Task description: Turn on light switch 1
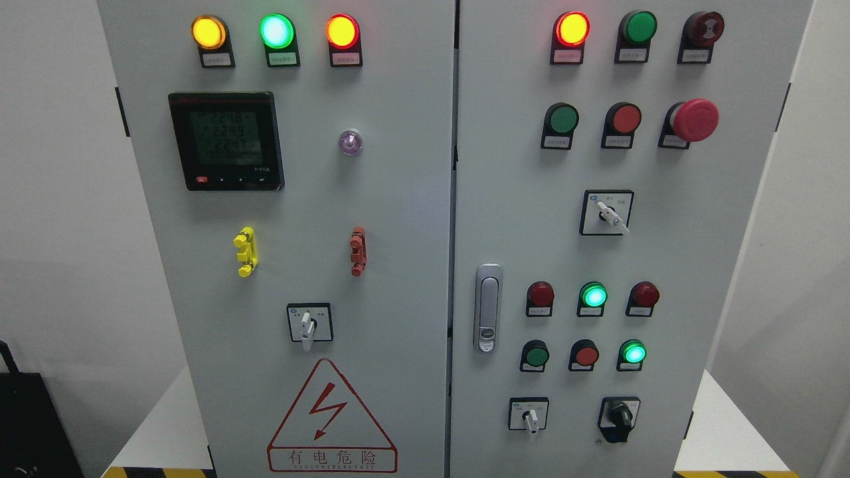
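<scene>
A grey electrical cabinet (398, 219) with two doors fills the head view. The left door carries lit yellow (208, 32), green (277, 30) and red (342, 30) lamps, a digital meter (226, 141) and a white rotary switch (307, 325) pointing down. On the right door sit a lit red lamp (572, 28), green (563, 119) and red (625, 119) push buttons, a red mushroom stop button (694, 120), and rotary switches (607, 214) (530, 417) (621, 417). I cannot tell which control is light switch 1. Neither hand shows.
A metal door handle (488, 307) is on the right door's left edge. Yellow (246, 251) and red (358, 250) clips stick out of the left door. Below is a red high-voltage warning triangle (330, 418). The cabinet stands on a white platform (166, 431) with hazard striping. A black object (30, 425) sits lower left.
</scene>
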